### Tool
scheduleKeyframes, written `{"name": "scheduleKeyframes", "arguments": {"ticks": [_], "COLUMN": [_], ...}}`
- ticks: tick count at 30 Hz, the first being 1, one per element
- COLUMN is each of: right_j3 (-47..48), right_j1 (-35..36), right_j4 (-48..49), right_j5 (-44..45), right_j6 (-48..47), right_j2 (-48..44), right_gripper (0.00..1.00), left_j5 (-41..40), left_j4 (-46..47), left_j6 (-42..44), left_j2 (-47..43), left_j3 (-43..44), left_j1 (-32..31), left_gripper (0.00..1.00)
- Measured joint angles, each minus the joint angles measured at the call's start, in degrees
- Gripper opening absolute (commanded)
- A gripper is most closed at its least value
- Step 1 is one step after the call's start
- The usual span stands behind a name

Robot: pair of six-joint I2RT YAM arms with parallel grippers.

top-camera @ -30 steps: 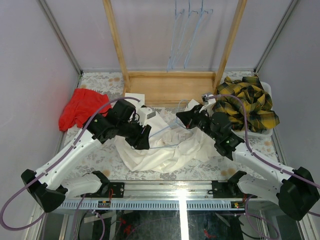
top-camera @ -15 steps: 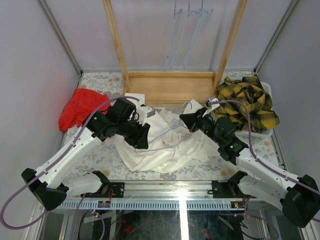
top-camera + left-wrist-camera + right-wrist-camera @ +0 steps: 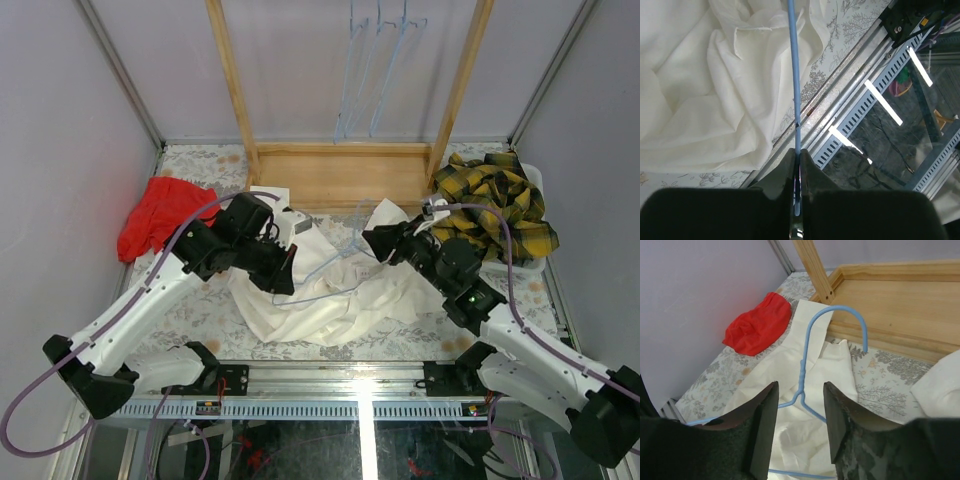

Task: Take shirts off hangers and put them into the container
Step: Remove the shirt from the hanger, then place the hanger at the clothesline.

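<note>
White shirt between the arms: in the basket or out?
Out. The white shirt lies crumpled on the table, left of the basket, which shows the plaid shirt.

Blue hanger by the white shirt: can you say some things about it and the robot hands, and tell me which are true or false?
1. The left gripper is shut on the blue hanger. True.
2. The right gripper is shut tight. False: its jaws stand apart.
3. The plaid shirt lies in the container. True.
4. The white shirt is in the container. False: it lies crumpled on the table.
5. The red cloth lies on the white shirt. False: it sits apart, on the table.
</note>
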Motion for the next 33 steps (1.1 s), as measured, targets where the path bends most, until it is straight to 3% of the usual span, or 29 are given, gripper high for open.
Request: {"name": "scheduleKeyframes", "arguments": {"ticks": [3,11,14,19,24,33], "right_j3": [0.46,4.98,5.49,5.86,5.86,5.77], "right_j1": [0.0,0.0,0.0,0.0,0.0,0.0], "right_j4": [-5.77,-27.45,-32.3,-39.85,-42.25,-40.5], "right_j5": [4.04,19.02,19.43,19.8,20.11,20.57], "right_j6": [0.24,3.41,5.97,11.3,13.84,15.41], "right_j2": [-3.26,-2.84,1.86,11.28,12.17,4.02], "right_gripper": [0.66,0.71,0.7,0.58,0.57,0.59], "left_j5": [-1.03,-3.21,-4.63,-8.9,-13.6,-23.82], "left_j4": [-1.18,-2.75,-3.61,-4.66,-5.4,-7.04], "left_j6": [0.02,0.04,-0.02,-0.83,-2.19,-5.46], "left_j2": [-0.13,-0.52,-0.57,-1.68,-5.05,-6.4], "left_j3": [2.12,5.81,6.8,11.06,15.26,17.27], "left_j1": [0.0,0.0,0.0,0.0,0.0,0.0], "left_gripper": [0.0,0.0,0.0,0.0,0.0,0.0]}}
